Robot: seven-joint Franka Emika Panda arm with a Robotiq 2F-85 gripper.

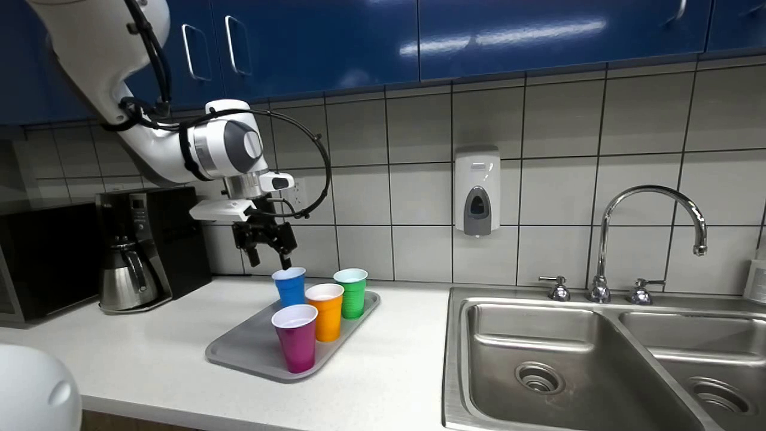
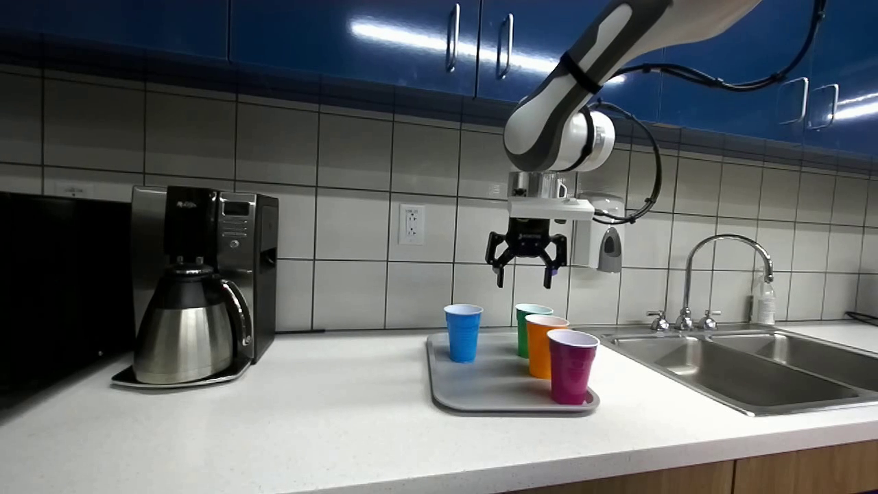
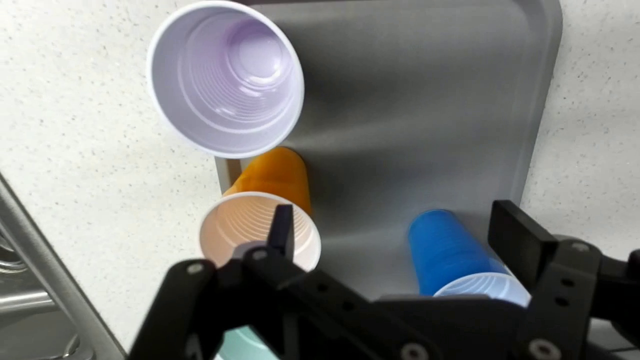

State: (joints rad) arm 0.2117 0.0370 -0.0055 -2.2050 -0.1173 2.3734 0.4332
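Observation:
My gripper (image 2: pixel 524 282) points downward above the grey tray (image 2: pixel 473 387), its jaws wide apart and nothing between them. Several plastic cups stand upright on that tray. The blue cup (image 1: pixel 291 292) is nearest below the fingertips in an exterior view; in the wrist view the blue cup (image 3: pixel 445 250) appears beside one finger (image 3: pixel 525 245). An orange cup (image 3: pixel 280 172) shows behind the other finger (image 3: pixel 282 227). The magenta cup (image 3: pixel 225 80) has its white inside facing the wrist camera. My gripper's body mostly hides the green cup (image 3: pixel 245 345) there, though the green cup (image 1: pixel 352 296) shows in an exterior view.
A steel double sink (image 1: pixel 538 335) with a curved faucet (image 1: pixel 652 188) lies to one side of the tray. The coffee maker (image 2: pixel 188 322) stands on the opposite side. A soap dispenser (image 1: pixel 477 191) hangs on the tiled wall, under blue cabinets (image 1: pixel 311 42).

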